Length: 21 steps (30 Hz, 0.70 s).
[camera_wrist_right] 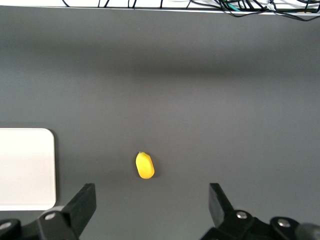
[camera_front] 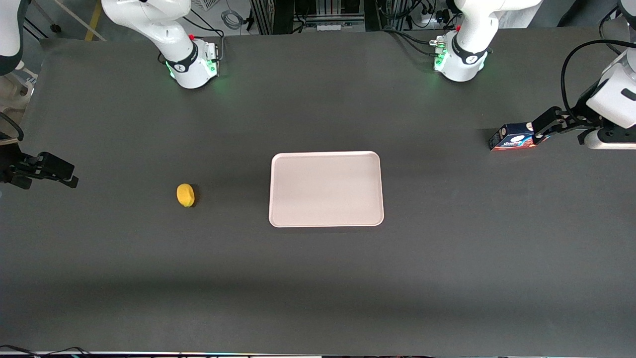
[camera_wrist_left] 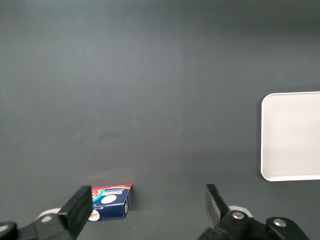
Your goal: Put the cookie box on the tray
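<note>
The cookie box (camera_front: 514, 136), a slim navy carton with a red-orange face and a white oval, lies on the dark table toward the working arm's end. My gripper (camera_front: 540, 130) is at the box's outer end, open. In the wrist view the cookie box (camera_wrist_left: 111, 202) lies just inside the wide gap, close against one finger (camera_wrist_left: 79, 206) and well apart from its partner; the gripper (camera_wrist_left: 147, 205) holds nothing. The pale pink tray (camera_front: 325, 155) sits flat mid-table with nothing on it, and its rim (camera_wrist_left: 263, 135) also shows in the wrist view.
A small yellow rounded lump (camera_front: 185, 195) rests on the table toward the parked arm's end, level with the tray. Two white arm bases (camera_front: 459, 62) stand along the table edge farthest from the front camera.
</note>
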Each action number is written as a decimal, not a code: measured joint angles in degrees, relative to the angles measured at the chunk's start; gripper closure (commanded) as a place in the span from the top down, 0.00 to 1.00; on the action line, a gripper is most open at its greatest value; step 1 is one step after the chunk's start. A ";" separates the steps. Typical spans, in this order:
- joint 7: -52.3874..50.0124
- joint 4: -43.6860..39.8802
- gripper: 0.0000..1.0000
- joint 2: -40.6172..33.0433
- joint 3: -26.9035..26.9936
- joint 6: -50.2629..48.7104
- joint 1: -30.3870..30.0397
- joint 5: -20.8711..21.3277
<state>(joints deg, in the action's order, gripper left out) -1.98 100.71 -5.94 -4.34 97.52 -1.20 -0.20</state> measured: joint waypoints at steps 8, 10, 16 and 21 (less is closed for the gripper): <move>0.00 0.00 1.00 0.00 0.00 0.00 0.00 0.00; 0.00 0.00 1.00 0.00 0.00 0.00 0.00 0.00; 0.08 0.00 1.00 0.00 -0.23 -0.06 -0.01 0.00; 0.09 0.00 1.00 0.00 -0.79 -0.09 0.00 0.00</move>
<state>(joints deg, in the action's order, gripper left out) -1.90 100.72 -5.94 -5.14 97.42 -1.20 -0.20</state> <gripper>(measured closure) 0.000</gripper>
